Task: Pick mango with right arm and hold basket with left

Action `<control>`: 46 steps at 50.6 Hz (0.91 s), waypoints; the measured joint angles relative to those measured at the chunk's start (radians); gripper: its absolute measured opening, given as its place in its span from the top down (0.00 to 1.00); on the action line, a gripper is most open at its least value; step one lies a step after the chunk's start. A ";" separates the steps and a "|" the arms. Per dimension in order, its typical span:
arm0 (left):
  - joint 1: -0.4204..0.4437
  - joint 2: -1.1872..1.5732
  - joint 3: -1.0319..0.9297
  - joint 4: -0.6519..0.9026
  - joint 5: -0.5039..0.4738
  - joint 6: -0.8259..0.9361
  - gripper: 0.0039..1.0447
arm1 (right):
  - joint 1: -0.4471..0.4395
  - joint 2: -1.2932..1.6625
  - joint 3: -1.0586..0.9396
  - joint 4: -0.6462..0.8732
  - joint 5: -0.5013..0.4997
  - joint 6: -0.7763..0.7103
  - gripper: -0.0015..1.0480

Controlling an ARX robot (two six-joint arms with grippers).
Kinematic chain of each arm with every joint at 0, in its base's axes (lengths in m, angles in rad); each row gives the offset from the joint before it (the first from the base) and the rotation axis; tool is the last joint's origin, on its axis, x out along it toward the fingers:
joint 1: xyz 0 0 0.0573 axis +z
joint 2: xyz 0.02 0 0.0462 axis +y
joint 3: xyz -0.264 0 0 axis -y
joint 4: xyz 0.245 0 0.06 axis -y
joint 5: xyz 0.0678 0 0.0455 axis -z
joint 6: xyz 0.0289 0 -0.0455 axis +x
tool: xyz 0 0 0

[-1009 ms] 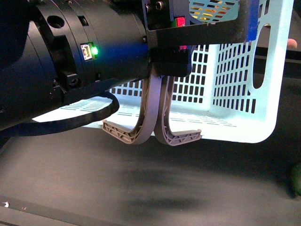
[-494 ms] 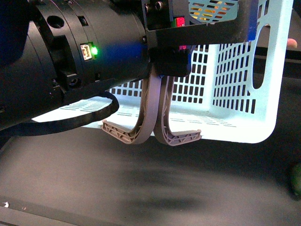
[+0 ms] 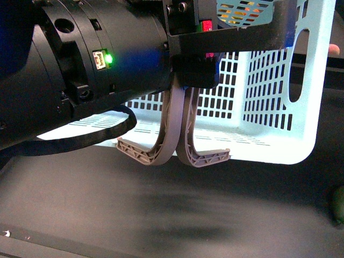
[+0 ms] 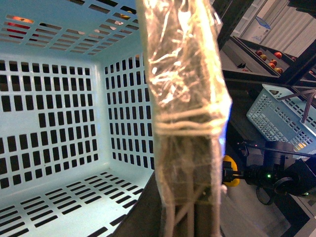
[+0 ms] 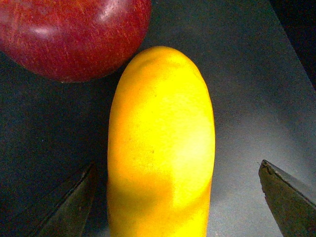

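Yellow mango (image 5: 160,148), streaky red fruit (image 5: 74,34), light-blue basket (image 3: 320,64) (slotted).

Looks like a mock grocery shop, folks! A light-blue slotted basket (image 3: 269,107), the kind you carry down the aisles, fills one o'clock over a dark counter (image 3: 161,204). A green fruit (image 3: 337,204) peeks in at four o'clock. The left wrist camera catches a second basket (image 4: 281,111) and dark crates (image 4: 256,47) of small red fruits (image 4: 278,55) on display. The right wrist camera shows a mango (image 5: 160,143) just beside a red apple (image 5: 74,34).
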State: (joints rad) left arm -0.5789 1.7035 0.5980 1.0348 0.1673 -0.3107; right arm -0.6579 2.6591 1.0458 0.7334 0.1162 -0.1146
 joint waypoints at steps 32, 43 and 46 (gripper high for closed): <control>0.000 0.000 0.000 0.000 0.000 0.000 0.92 | 0.011 0.024 0.005 0.021 0.018 0.015 0.50; 0.000 0.000 0.000 0.000 0.000 0.000 0.92 | 0.019 -0.055 -0.093 0.043 -0.060 0.055 0.50; 0.000 0.000 0.000 0.000 0.000 0.000 0.92 | 0.026 -0.108 -0.136 0.043 -0.094 0.072 0.51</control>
State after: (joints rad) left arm -0.5789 1.7035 0.5980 1.0348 0.1669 -0.3107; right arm -0.6323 2.5507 0.9100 0.7765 0.0223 -0.0422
